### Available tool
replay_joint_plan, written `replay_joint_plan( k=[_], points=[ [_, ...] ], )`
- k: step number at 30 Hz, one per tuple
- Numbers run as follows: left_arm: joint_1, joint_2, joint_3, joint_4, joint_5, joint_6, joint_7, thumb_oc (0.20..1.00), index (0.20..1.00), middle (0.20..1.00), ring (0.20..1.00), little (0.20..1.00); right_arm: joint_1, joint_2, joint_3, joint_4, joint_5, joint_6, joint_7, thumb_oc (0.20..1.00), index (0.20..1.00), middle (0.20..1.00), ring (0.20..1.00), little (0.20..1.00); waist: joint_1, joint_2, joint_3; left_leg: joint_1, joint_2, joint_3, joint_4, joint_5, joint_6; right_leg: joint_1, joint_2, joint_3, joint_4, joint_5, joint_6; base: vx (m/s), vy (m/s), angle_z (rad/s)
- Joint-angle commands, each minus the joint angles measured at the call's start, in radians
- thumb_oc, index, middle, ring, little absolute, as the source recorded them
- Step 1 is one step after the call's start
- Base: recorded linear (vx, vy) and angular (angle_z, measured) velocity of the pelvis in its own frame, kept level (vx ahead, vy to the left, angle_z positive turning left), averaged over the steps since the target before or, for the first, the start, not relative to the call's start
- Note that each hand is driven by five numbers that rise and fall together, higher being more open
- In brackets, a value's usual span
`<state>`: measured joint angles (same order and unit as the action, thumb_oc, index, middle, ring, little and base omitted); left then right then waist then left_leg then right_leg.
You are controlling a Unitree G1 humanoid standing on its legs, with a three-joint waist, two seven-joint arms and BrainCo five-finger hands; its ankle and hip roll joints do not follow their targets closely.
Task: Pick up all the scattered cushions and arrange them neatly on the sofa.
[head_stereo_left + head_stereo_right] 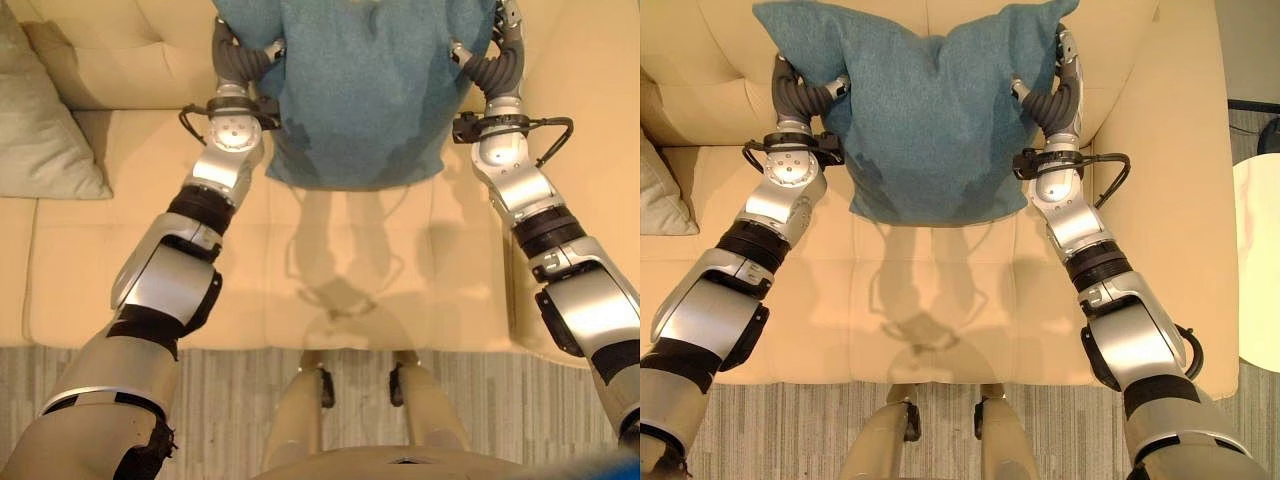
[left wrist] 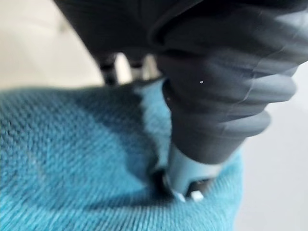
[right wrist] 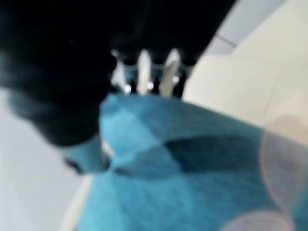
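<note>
Two hands grip one teal cushion (image 1: pixel 925 110): my left hand (image 1: pixel 800 95) & right hand (image 1: pixel 1060 85) pinch its sides, held betw. them above the sofa (image 1: pixel 940 300).

A home living room: a cream upholstered sofa (image 1: pixel 940 300) with seat cushions, a teal throw cushion (image 1: pixel 930 110) and a pale cushion (image 1: pixel 660 195) on it, standing on a grey striped rug (image 1: pixel 790 420).
</note>
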<state>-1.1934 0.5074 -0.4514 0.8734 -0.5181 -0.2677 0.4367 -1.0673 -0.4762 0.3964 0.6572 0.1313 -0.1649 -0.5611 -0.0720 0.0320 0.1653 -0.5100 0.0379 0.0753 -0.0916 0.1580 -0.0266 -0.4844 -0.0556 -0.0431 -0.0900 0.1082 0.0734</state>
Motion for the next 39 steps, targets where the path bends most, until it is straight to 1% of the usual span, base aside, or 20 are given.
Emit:
replay_joint_plan(
  k=[1, 2, 3, 7, 8, 10, 11, 13, 15, 17, 19, 20, 22, 25, 26, 29, 31, 34, 36, 39],
  points=[
    [-0.141, 0.047, -0.037, 0.037, 0.071, -0.066, 0.010, 1.000, 1.000, 1.000, 1.000, 1.000, -0.147, -0.043, 0.018, 0.057, -0.059, -0.027, -0.034, 1.000, 1.000, 1.000, 1.000, 1.000, 0.014, -0.008, -0.053, -0.014, -0.010, -0.014, 0.004, -0.024, -0.080, -0.047, -0.032, -0.037, 0.003, 0.076, 0.098, 0.03, -0.004, -0.03],
    [-0.141, 0.047, -0.037, 0.037, 0.071, -0.066, 0.010, 1.000, 1.000, 1.000, 1.000, 1.000, -0.147, -0.043, 0.018, 0.057, -0.059, -0.027, -0.034, 1.000, 1.000, 1.000, 1.000, 1.000, 0.014, -0.008, -0.052, -0.014, -0.010, -0.014, 0.004, -0.024, -0.080, -0.047, -0.032, -0.037, 0.003, 0.076, 0.098, 0.06, 0.002, -0.04],
    [-0.133, 0.100, -0.029, 0.066, 0.066, -0.057, 0.001, 1.000, 1.000, 1.000, 1.000, 1.000, -0.171, -0.116, 0.036, 0.102, -0.043, -0.013, -0.021, 1.000, 1.000, 1.000, 1.000, 1.000, 0.017, -0.003, -0.060, 0.000, -0.013, -0.013, 0.004, -0.028, -0.080, -0.036, -0.034, -0.039, 0.003, 0.071, 0.095, 0.04, 0.005, -0.05],
    [-0.097, 0.143, -0.011, 0.066, 0.055, -0.052, -0.014, 1.000, 1.000, 1.000, 1.000, 1.000, -0.174, -0.209, 0.051, 0.121, -0.044, 0.003, -0.001, 1.000, 1.000, 1.000, 1.000, 1.000, 0.021, -0.002, -0.069, 0.016, -0.015, -0.015, 0.004, -0.033, -0.083, -0.017, -0.035, -0.045, 0.003, 0.066, 0.094, 0.05, -0.009, -0.12],
    [-0.055, 0.169, 0.004, 0.053, 0.063, -0.051, -0.021, 1.000, 1.000, 1.000, 1.000, 1.000, -0.153, -0.273, 0.049, 0.116, -0.056, 0.008, 0.005, 1.000, 1.000, 1.000, 1.000, 1.000, 0.022, -0.005, -0.076, 0.029, -0.015, -0.016, 0.004, -0.037, -0.083, -0.002, -0.036, -0.050, 0.003, 0.062, 0.094, 0.02, -0.010, -0.07],
    [-0.030, 0.177, 0.015, 0.047, 0.071, -0.048, -0.025, 1.000, 1.000, 1.000, 1.000, 1.000, -0.138, -0.300, 0.044, 0.110, -0.060, 0.007, 0.012, 1.000, 1.000, 1.000, 1.000, 1.000, 0.022, -0.007, -0.080, 0.033, -0.016, -0.016, 0.004, -0.034, -0.083, 0.003, -0.037, -0.053, 0.003, 0.063, 0.094, 0.04, -0.012, 0.24],
    [0.056, 0.187, 0.061, 0.017, 0.077, -0.047, -0.036, 1.000, 1.000, 1.000, 1.000, 1.000, -0.073, -0.362, 0.016, 0.089, -0.067, 0.006, 0.027, 1.000, 1.000, 1.000, 1.000, 1.000, 0.023, -0.011, -0.087, 0.056, -0.014, -0.019, 0.004, -0.046, -0.082, 0.024, -0.035, -0.057, 0.003, 0.053, 0.093, 0.06, -0.010, 0.41],
    [0.103, 0.186, 0.079, -0.013, 0.085, -0.045, -0.036, 1.000, 1.000, 1.000, 1.000, 1.000, -0.022, -0.377, -0.011, 0.065, -0.069, 0.008, 0.036, 1.000, 1.000, 1.000, 1.000, 1.000, 0.022, -0.015, -0.093, 0.065, -0.014, -0.019, 0.004, -0.044, -0.080, 0.036, -0.037, -0.058, 0.003, 0.052, 0.092, 0.07, -0.019, 0.18],
    [0.300, 0.164, 0.164, -0.151, 0.093, -0.052, -0.057, 1.000, 1.000, 1.000, 1.000, 1.000, 0.180, -0.402, -0.109, -0.036, -0.101, 0.012, 0.075, 1.000, 1.000, 1.000, 1.000, 1.000, 0.020, -0.026, -0.104, 0.122, -0.005, -0.016, 0.004, -0.066, -0.079, 0.094, -0.036, -0.066, 0.003, 0.031, 0.089, 0.11, -0.025, -0.11],
    [0.364, 0.154, 0.186, -0.186, 0.101, -0.047, -0.066, 1.000, 1.000, 1.000, 1.000, 1.000, 0.265, -0.406, -0.151, -0.074, -0.119, 0.014, 0.090, 1.000, 1.000, 1.000, 1.000, 1.000, 0.019, -0.031, -0.111, 0.139, -0.003, -0.014, 0.004, -0.066, -0.078, 0.115, -0.037, -0.068, 0.003, 0.028, 0.087, 0.06, -0.014, -0.02],
    [0.555, 0.129, 0.249, -0.291, 0.139, -0.039, -0.103, 1.000, 1.000, 1.000, 1.000, 1.000, 0.489, -0.382, -0.259, -0.153, -0.159, 0.008, 0.139, 1.000, 1.000, 1.000, 1.000, 1.000, 0.017, -0.039, -0.125, 0.198, 0.004, -0.009, 0.004, -0.082, -0.074, 0.176, -0.039, -0.072, 0.003, 0.012, 0.085, 0.13, -0.014, 0.09],
    [0.562, 0.128, 0.248, -0.296, 0.140, -0.037, -0.103, 1.000, 1.000, 1.000, 1.000, 1.000, 0.500, -0.381, -0.265, -0.160, -0.160, 0.010, 0.140, 1.000, 1.000, 1.000, 1.000, 1.000, 0.018, -0.040, -0.126, 0.203, 0.005, -0.009, 0.004, -0.083, -0.074, 0.181, -0.038, -0.073, 0.003, 0.011, 0.085, 0.10, 0.000, 0.16],
    [0.737, 0.089, 0.304, -0.368, 0.172, -0.023, -0.140, 1.000, 1.000, 1.000, 1.000, 1.000, 0.685, -0.333, -0.343, -0.201, -0.182, 0.001, 0.192, 1.000, 1.000, 1.000, 1.000, 1.000, 0.021, -0.046, -0.130, 0.261, 0.009, -0.005, 0.004, -0.095, -0.072, 0.239, -0.037, -0.079, 0.003, -0.007, 0.084, 0.08, -0.001, 0.05],
    [0.811, 0.075, 0.331, -0.404, 0.180, -0.021, -0.154, 1.000, 1.000, 1.000, 1.000, 1.000, 0.755, -0.318, -0.371, -0.215, -0.193, 0.005, 0.210, 1.000, 1.000, 1.000, 1.000, 1.000, 0.022, -0.049, -0.129, 0.284, 0.010, -0.005, 0.004, -0.100, -0.071, 0.261, -0.036, -0.081, 0.003, -0.013, 0.084, 0.04, -0.004, 0.00],
    [0.977, 0.030, 0.387, -0.446, 0.204, -0.006, -0.194, 1.000, 1.000, 1.000, 1.000, 1.000, 0.905, -0.251, -0.423, -0.217, -0.216, 0.008, 0.254, 1.000, 1.000, 1.000, 1.000, 1.000, 0.028, -0.054, -0.140, 0.328, 0.013, -0.003, 0.004, -0.105, -0.068, 0.307, -0.033, -0.087, 0.003, -0.025, 0.081, 0.05, -0.005, -0.05],
    [1.079, -0.013, 0.417, -0.444, 0.207, 0.009, -0.224, 1.000, 1.000, 1.000, 1.000, 1.000, 0.991, -0.189, -0.445, -0.204, -0.223, 0.017, 0.278, 1.000, 1.000, 1.000, 1.000, 1.000, 0.032, -0.059, -0.147, 0.358, 0.013, -0.007, 0.004, -0.114, -0.064, 0.336, -0.030, -0.090, 0.003, -0.032, 0.079, 0.02, -0.004, -0.02],
    [1.186, -0.070, 0.438, -0.399, 0.232, 0.035, -0.266, 1.000, 1.000, 1.000, 1.000, 1.000, 1.064, -0.113, -0.453, -0.172, -0.226, 0.017, 0.308, 1.000, 1.000, 1.000, 1.000, 1.000, 0.034, -0.063, -0.161, 0.389, 0.016, -0.006, 0.004, -0.117, -0.059, 0.369, -0.027, -0.091, 0.003, -0.040, 0.072, 0.00, 0.000, 0.00],
    [1.242, -0.114, 0.441, -0.340, 0.239, 0.057, -0.285, 1.000, 1.000, 1.000, 1.000, 1.000, 1.091, -0.073, -0.443, -0.131, -0.227, 0.016, 0.324, 1.000, 1.000, 1.000, 1.000, 1.000, 0.037, -0.065, -0.166, 0.407, 0.016, -0.010, 0.004, -0.117, -0.057, 0.395, -0.024, -0.091, 0.003, -0.044, 0.066, -0.03, -0.018, 0.02],
    [1.287, -0.171, 0.436, -0.220, 0.242, 0.087, -0.309, 1.000, 1.000, 1.000, 1.000, 1.000, 1.117, -0.017, -0.408, -0.055, -0.217, 0.019, 0.352, 1.000, 1.000, 1.000, 1.000, 1.000, 0.043, -0.069, -0.175, 0.434, 0.018, -0.012, 0.004, -0.117, -0.052, 0.424, -0.018, -0.089, 0.003, -0.050, 0.059, -0.06, -0.036, 0.05],
    [1.300, -0.196, 0.407, -0.073, 0.297, 0.106, -0.324, 1.000, 1.000, 1.000, 1.000, 1.000, 1.114, 0.017, -0.353, 0.040, -0.224, 0.022, 0.372, 1.000, 1.000, 1.000, 1.000, 1.000, 0.050, -0.070, -0.175, 0.456, 0.025, -0.019, 0.004, -0.113, -0.051, 0.445, -0.008, -0.084, 0.011, -0.064, 0.050, -0.06, -0.049, 0.05]
  ],
)
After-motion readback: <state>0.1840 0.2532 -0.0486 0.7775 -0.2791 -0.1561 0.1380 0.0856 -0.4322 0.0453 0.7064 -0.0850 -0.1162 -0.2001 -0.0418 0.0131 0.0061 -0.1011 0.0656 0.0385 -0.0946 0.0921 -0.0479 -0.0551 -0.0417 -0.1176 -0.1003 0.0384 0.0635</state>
